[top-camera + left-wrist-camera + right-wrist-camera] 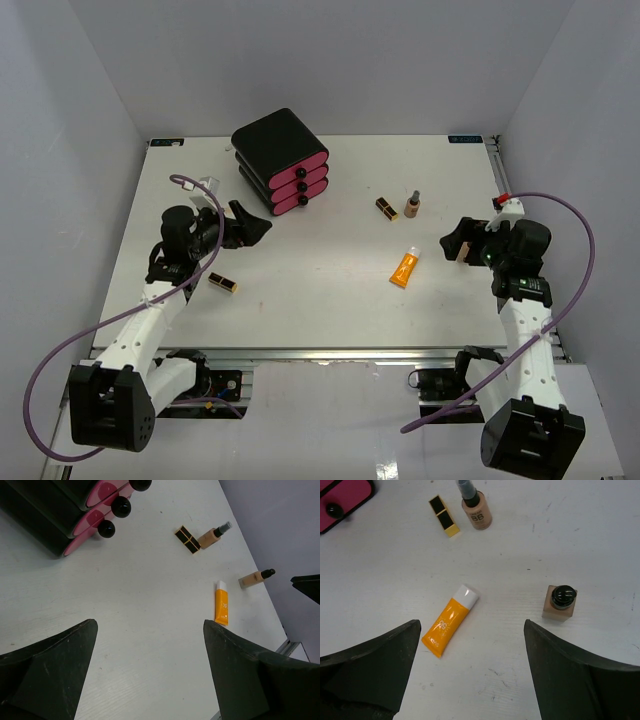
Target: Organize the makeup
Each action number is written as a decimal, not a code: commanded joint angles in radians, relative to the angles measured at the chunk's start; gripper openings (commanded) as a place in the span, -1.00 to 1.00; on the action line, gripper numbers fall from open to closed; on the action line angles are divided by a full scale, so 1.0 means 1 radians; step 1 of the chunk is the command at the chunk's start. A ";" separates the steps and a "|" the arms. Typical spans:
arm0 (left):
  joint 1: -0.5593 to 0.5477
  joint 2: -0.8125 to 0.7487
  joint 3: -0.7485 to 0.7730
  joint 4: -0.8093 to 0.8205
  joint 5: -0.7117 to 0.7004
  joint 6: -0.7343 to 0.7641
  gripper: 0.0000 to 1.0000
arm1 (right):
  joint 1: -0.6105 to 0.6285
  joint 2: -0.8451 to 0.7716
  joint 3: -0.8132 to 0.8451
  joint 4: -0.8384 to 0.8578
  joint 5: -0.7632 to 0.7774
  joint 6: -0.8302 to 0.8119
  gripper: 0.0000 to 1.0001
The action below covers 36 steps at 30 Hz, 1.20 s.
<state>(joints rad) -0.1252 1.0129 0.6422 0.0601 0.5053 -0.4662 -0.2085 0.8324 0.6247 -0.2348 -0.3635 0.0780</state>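
Right wrist view is showing the right gripper [471, 622] hanging over the table [485, 690] with its fingers spread wide and nothing between them. The orange squeeze tube [450, 622] is lying flat on a diagonal near one finger, and a square tan bottle [559, 602] is standing upright, black cap on top, near the other. I cannot tell which of the 2 it is lining up on. If it is going for the tube, the wrist is going to need turning so the fingers close across the narrow body, not along its length. The bottle is looking tippy, so a low, square pinch on its body should be safer than a pinch at the cap. Farther out, a BB bottle [476, 511] is standing upright just beside a black-and-gold lipstick [444, 516]. The left gripper [149, 622] is spread wide too and carrying nothing, and it is sitting near the black box [280, 160]. A second lipstick [223, 284] is lying beside that arm, well apart from the rest. All 3 pink drawers [100, 492] are looking pushed in, with their round black knobs [121, 506] facing the makeup, so what is inside is hidden. My guess is that 1 drawer is going to need pulling open by its knob before anything goes in.
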 commanded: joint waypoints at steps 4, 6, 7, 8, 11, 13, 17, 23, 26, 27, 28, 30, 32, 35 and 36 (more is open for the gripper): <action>-0.038 0.004 0.046 -0.008 -0.028 -0.014 0.96 | -0.005 -0.082 -0.052 0.045 -0.338 -0.221 0.80; -0.064 0.004 0.053 -0.017 -0.050 -0.022 0.96 | -0.005 -0.100 -0.062 0.035 -0.406 -0.288 0.80; -0.084 0.005 0.060 -0.021 -0.060 -0.037 0.96 | -0.005 -0.104 -0.074 0.031 -0.436 -0.311 0.80; -0.111 0.008 0.075 -0.030 -0.075 -0.057 0.96 | -0.004 -0.103 -0.088 0.026 -0.460 -0.328 0.80; -0.230 0.040 0.170 -0.118 -0.220 -0.092 0.96 | -0.004 -0.080 -0.074 -0.031 -0.515 -0.398 0.80; -0.317 0.066 0.261 -0.182 -0.357 -0.102 0.92 | -0.005 -0.067 -0.035 -0.070 -0.533 -0.463 0.80; -0.430 0.250 0.475 -0.353 -0.608 -0.142 0.83 | -0.005 -0.071 -0.015 -0.073 -0.456 -0.437 0.80; -0.535 0.574 0.826 -0.560 -0.916 -0.197 0.82 | -0.009 -0.072 -0.010 -0.085 -0.459 -0.445 0.80; -0.581 0.696 0.954 -0.637 -1.075 -0.223 0.78 | -0.011 -0.074 -0.010 -0.086 -0.457 -0.443 0.80; -0.587 0.735 0.984 -0.659 -1.131 -0.244 0.76 | -0.012 -0.075 -0.010 -0.086 -0.455 -0.443 0.80; -0.588 0.762 1.017 -0.686 -1.171 -0.265 0.74 | -0.012 -0.076 -0.010 -0.086 -0.454 -0.442 0.81; -0.587 0.795 1.059 -0.711 -1.218 -0.288 0.61 | -0.013 -0.077 -0.010 -0.086 -0.453 -0.439 0.80; -0.588 0.820 1.090 -0.712 -1.247 -0.298 0.58 | -0.012 -0.076 -0.008 -0.086 -0.452 -0.438 0.81; -0.585 0.895 1.158 -0.725 -1.296 -0.293 0.56 | -0.013 -0.078 -0.008 -0.084 -0.446 -0.435 0.80; -0.584 0.913 1.189 -0.734 -1.314 -0.293 0.55 | -0.014 -0.078 -0.008 -0.084 -0.444 -0.434 0.80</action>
<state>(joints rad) -0.7191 1.9041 1.7023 -0.6247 -0.6538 -0.7331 -0.2165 0.7654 0.5739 -0.3195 -0.8101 -0.3489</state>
